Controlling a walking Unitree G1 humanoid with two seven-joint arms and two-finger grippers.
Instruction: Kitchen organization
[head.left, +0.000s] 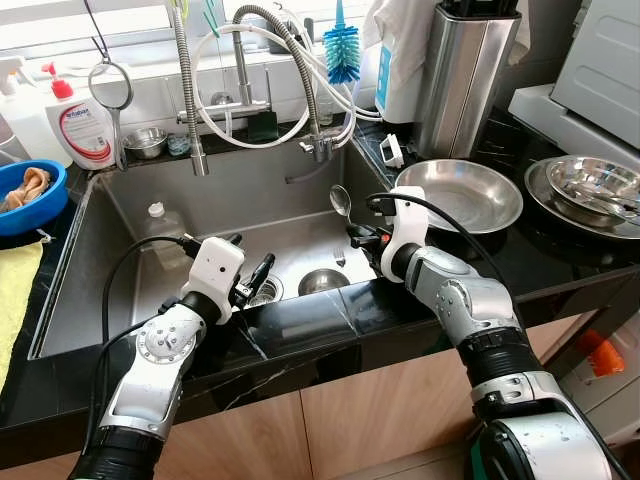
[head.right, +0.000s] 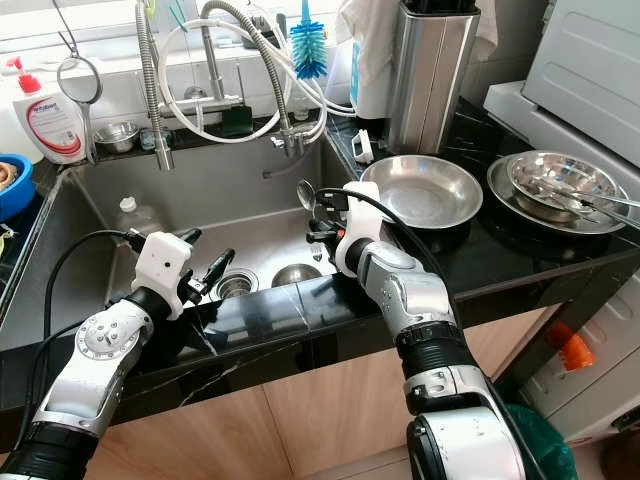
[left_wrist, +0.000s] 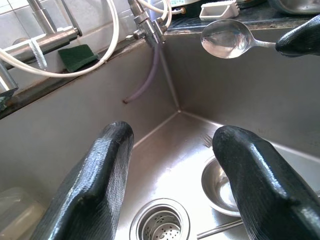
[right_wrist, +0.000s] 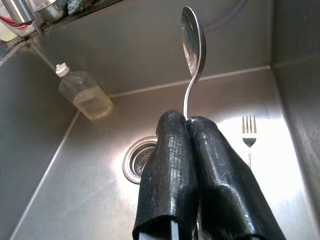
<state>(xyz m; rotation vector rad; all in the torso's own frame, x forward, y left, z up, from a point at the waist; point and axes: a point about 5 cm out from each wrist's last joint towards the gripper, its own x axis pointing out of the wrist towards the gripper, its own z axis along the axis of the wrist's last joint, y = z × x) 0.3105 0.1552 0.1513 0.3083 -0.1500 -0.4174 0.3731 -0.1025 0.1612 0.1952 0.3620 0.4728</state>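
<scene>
Left gripper (left_wrist: 172, 165) hangs over the sink (head.left: 120, 240), fingers spread, gripping nothing, drain (left_wrist: 160, 222) below. Over at three o'clock, right gripper (right_wrist: 187, 125) has its fingers pressed together on the spoon (right_wrist: 192, 42), bowl up, above a fork (right_wrist: 249, 131) lying in the basin.

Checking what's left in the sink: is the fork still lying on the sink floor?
Yes, the fork lies flat on the sink floor, beside the right pincer holding the spoon.
</scene>
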